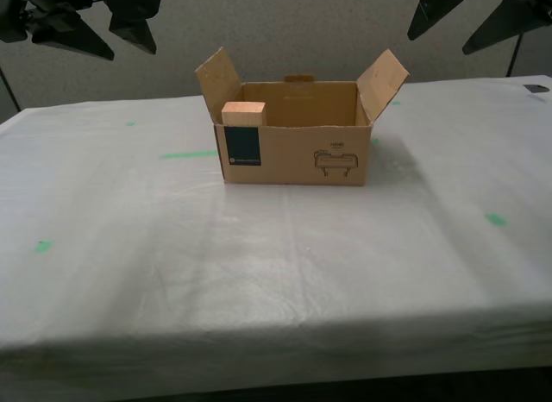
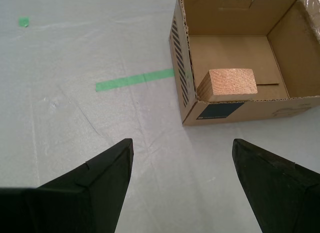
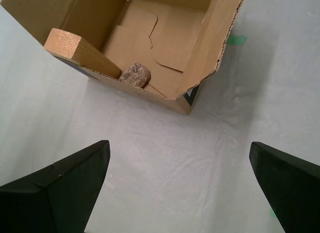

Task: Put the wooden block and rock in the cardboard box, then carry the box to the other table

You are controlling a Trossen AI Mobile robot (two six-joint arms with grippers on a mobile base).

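On the cloth-covered bench [image 1: 276,273] with its scattered green tape marks [image 1: 188,154], the cardboard box [image 1: 293,156] sits with side flaps splayed, the wooden block [image 1: 243,114] propped in the front corner above the navy label [image 1: 242,147] and the rock [image 3: 135,74] lying on the box floor against the front wall. The robot's first gripper [image 3: 180,168] and second gripper [image 2: 182,165] both hang above the bench with fingers spread wide and nothing between them, short of the box.

Both objects look loaded, and the grey-white cover suggests this is already the destination bench. The box is likely light and fairly stiff, though single-wall corrugated card will buckle if pinched hard (the loose flaps would simply fold). Any further hold is best taken on the two short end walls, low and opposite each other, so the block does not tip. The rock may slide if the box tilts.
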